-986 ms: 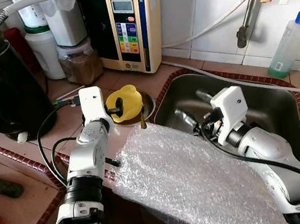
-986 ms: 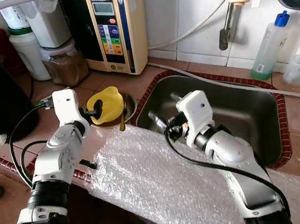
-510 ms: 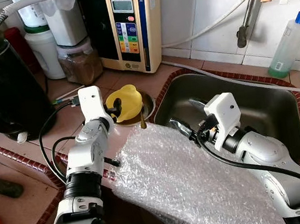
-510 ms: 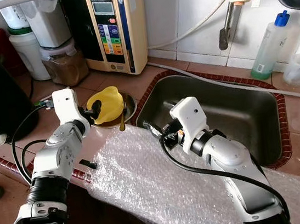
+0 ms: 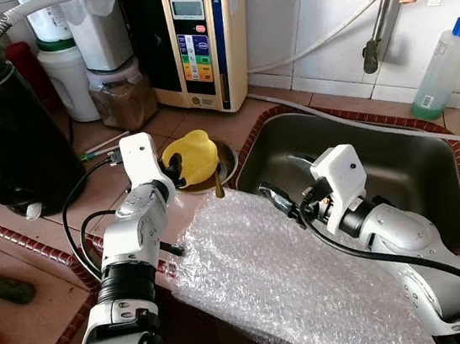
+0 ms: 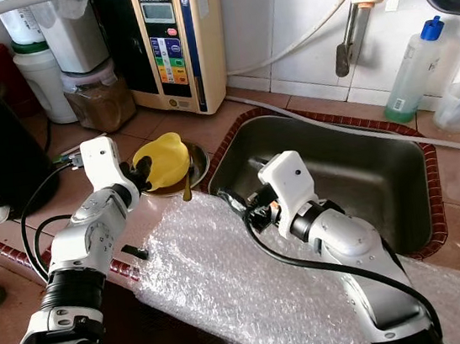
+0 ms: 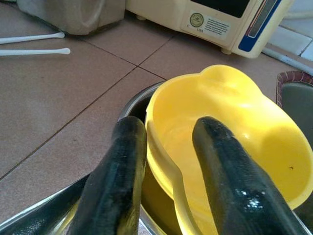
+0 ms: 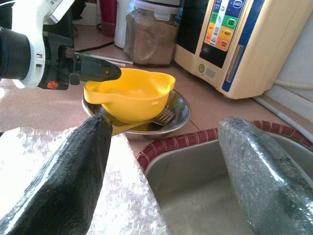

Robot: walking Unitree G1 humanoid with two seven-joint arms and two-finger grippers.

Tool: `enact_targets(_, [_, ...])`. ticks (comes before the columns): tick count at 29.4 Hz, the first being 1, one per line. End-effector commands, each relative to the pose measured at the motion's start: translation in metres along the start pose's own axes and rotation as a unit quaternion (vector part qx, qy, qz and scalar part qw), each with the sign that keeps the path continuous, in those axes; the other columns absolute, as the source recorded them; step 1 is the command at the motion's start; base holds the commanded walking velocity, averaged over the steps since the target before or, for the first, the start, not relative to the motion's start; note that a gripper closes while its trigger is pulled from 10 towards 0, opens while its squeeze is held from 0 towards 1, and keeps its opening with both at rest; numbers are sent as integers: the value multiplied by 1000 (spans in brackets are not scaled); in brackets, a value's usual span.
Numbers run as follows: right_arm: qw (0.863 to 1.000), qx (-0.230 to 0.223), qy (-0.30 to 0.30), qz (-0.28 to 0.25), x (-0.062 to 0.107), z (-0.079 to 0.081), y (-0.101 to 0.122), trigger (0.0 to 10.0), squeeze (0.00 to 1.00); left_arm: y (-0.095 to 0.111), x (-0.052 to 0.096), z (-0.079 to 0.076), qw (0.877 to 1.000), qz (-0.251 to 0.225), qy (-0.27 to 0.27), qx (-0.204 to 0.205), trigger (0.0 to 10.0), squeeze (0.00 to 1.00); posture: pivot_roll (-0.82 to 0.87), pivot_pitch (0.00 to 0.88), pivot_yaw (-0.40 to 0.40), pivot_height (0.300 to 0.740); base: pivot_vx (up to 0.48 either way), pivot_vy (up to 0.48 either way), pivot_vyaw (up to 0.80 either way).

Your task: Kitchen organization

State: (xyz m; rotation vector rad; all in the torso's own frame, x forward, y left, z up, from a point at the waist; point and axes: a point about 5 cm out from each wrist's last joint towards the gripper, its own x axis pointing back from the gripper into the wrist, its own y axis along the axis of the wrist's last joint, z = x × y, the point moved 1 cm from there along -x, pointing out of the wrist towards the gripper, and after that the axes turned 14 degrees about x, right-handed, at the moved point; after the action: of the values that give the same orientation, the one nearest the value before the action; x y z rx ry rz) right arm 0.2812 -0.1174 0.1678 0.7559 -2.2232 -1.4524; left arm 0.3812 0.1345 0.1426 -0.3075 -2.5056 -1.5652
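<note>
Right gripper has drawn back from the sink to its near-left rim beside the bubble wrap, jaws spread and empty. Left gripper is open astride the yellow bowl's rim; bowl sits in a steel dish on the desk.
</note>
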Motion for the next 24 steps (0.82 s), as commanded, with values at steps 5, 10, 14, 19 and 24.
enact_targets(5, [1000, 5, 4, -5, 0, 1, 4, 10000, 0, 3, -1, -5, 1000, 1, -12, 7, 0, 0, -14, 0, 30, 740, 0, 0, 0])
enact_targets(10, [1000, 5, 2, -5, 0, 0, 4, 10000, 0, 3, -1, -5, 1000, 2, -11, 7, 0, 0, -13, 0, 30, 740, 0, 0, 0])
enact_targets(14, [1000, 6, 3, -4, -1, 1, 3, 10000, 0, 2, -1, -2, 1000, 5, -3, -2, 0, 0, -10, 0, 28, 740, 0, 0, 0])
enact_targets(19, [1000, 6, 3, -4, -2, 1, 3, 10000, 0, 4, 0, 6, 1000, -1, 16, -2, 0, 0, -9, 0, 27, 740, 0, 0, 0])
enact_targets(24, [1000, 6, 2, -3, -2, 1, 2, 10000, 0, 9, 1, 9, 999, -22, 28, 0, 0, 0, -7, 0, 26, 740, 0, 0, 0])
